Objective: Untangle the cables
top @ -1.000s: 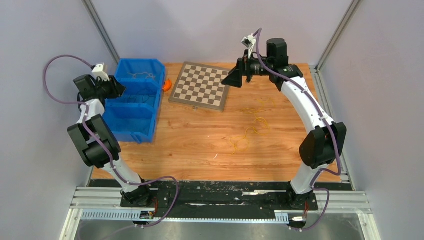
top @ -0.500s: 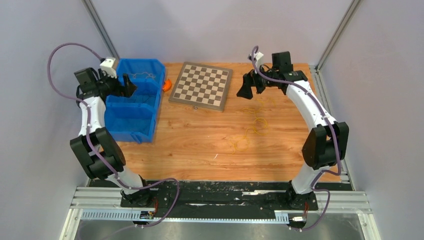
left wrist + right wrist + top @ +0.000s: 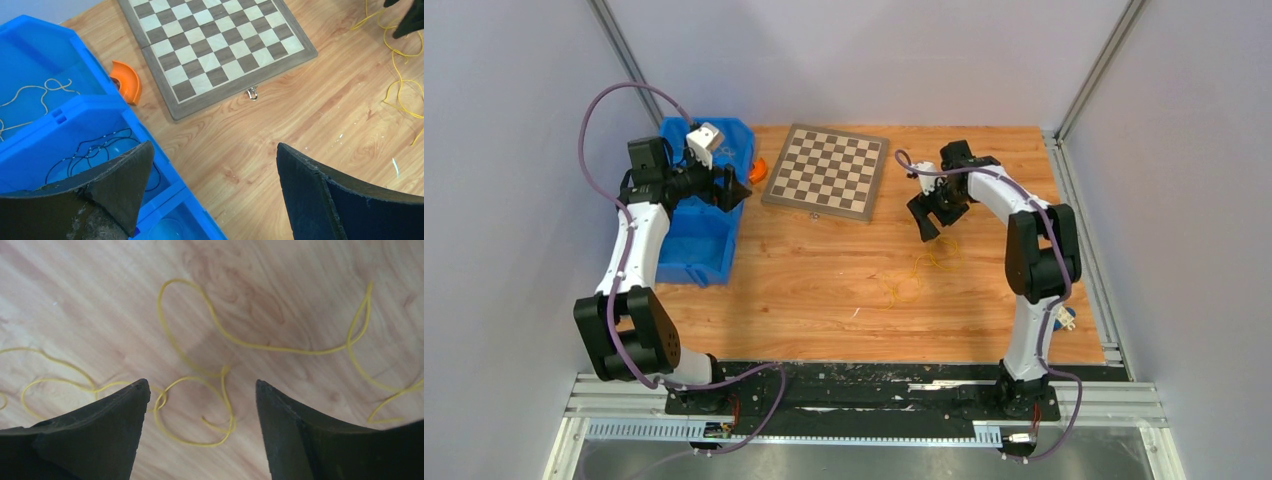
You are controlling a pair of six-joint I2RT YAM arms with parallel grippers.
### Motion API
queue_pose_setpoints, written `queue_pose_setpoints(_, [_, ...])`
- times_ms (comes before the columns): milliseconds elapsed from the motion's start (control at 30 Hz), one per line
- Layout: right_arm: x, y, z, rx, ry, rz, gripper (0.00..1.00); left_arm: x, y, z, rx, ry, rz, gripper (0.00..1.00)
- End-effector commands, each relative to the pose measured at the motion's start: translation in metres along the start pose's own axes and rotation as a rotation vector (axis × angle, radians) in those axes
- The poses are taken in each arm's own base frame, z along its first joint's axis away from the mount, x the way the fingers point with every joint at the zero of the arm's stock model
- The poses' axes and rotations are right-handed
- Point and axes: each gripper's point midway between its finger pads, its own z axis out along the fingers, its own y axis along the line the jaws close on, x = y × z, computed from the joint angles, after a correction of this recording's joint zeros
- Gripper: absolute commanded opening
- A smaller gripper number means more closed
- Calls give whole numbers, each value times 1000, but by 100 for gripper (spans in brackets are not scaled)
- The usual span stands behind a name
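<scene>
Low over yellow cables [image 3: 223, 372], right gripper [image 3: 202, 385] points down, jaws apart.

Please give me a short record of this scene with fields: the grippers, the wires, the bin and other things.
Left gripper: open, empty, above the edge of the blue plastic bin
Right gripper: open, empty, above thin yellow wires on the wooden table
Bin contents: thin pale wire in far compartment; thin dark wire in middle compartment
Other: wooden chessboard; orange curved piece beside bin
</scene>
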Motion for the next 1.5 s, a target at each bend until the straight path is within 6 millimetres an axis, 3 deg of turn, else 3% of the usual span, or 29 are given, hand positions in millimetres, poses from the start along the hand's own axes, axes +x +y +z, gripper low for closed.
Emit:
queue_pose_setpoints(0, [-26,-25,18,48,-29,-27,73,-9,-6,0,20,-19,17,100])
queue_pose_setpoints(133, [-45,-34,28,42,-54,-36,46,-22,-5,-6,-3,-39,13,100])
queue_pose_setpoints(233, [-61,-37,19,45,-90,-68,5,-32,-6,-12,-30,-57,39,100])
queue_pose_setpoints(267, [-71,-34,6,38,-126,-78,0,-38,-5,-16,-41,-68,53,100])
queue_pose_setpoints(333, [-104,-18,-32,-9,-258,-109,0,-48,-5,-21,-58,-83,76,100])
queue_pose_setpoints(467, [-172,35,-130,-125,-564,-180,0,-74,-16,-29,-20,-158,126,100])
queue_pose_setpoints(533, [-194,60,-166,-181,-662,-194,0,-89,-29,-32,43,-214,135,100])
queue_pose_setpoints(667, [-221,107,-215,-259,-780,-241,0,-118,-63,-34,198,-297,141,100])
queue_pose_setpoints(933, [-254,173,-282,-373,-961,-350,0,-174,-130,-34,370,-402,247,100])
queue_pose_setpoints(1100, [-261,214,-309,-437,-1028,-454,0,-193,-182,-28,502,-445,262,100])
queue_pose_setpoints(1200, [-261,232,-316,-453,-1046,-498,0,-191,-206,-23,570,-447,269,100])
queue_pose_setpoints(1333, [-265,241,-318,-448,-1064,-507,0,-181,-231,-14,646,-432,244,100])
queue_pose_setpoints(1467, [-272,250,-331,-477,-1110,-491,0,-175,-242,-1,655,-435,204,100])
